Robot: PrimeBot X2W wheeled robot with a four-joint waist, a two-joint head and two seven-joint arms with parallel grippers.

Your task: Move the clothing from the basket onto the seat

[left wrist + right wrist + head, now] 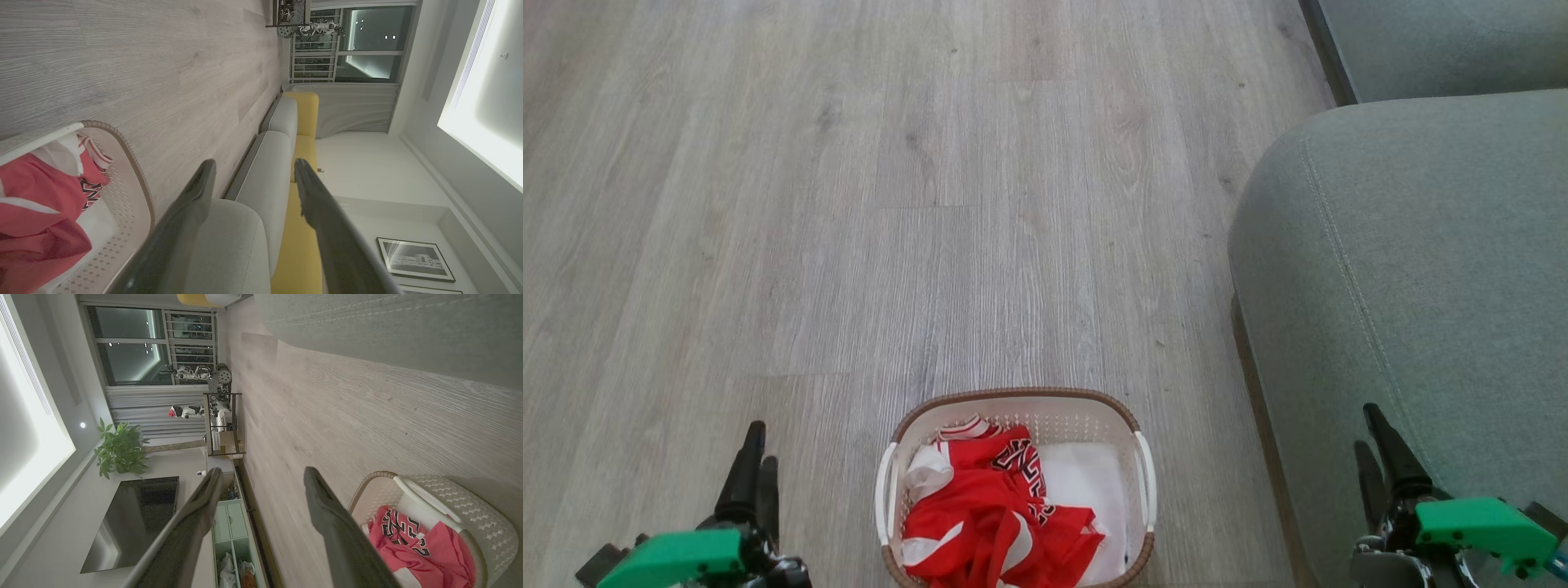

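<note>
The basket is sitting on the pale wood floor, right in front of the robot and between its two arms. The clothing is lying bunched inside it, filling the left and middle part. It is red fabric with white stripes and a patch of black-and-white lettering facing up, and a small pale piece is tucked against the left wall. A flat white pad is showing beneath it along the basket's right side.

The seat is standing to the right of the basket, near it, with a strip of floor showing between the two.

The left gripper is hovering to the left of the basket, apart from it, with its two dark fingers spread and pinching nothing. The right gripper is hanging over the near edge of the seat, to the right of the basket, its fingers likewise parted wide and holding nothing. Both are pointing forward, away from the robot.

Beyond the left fingers, a yellow backrest is running behind a row of grey cushions. Past the right fingers, a leafy plant and a dark screen are standing by the far wall
</note>
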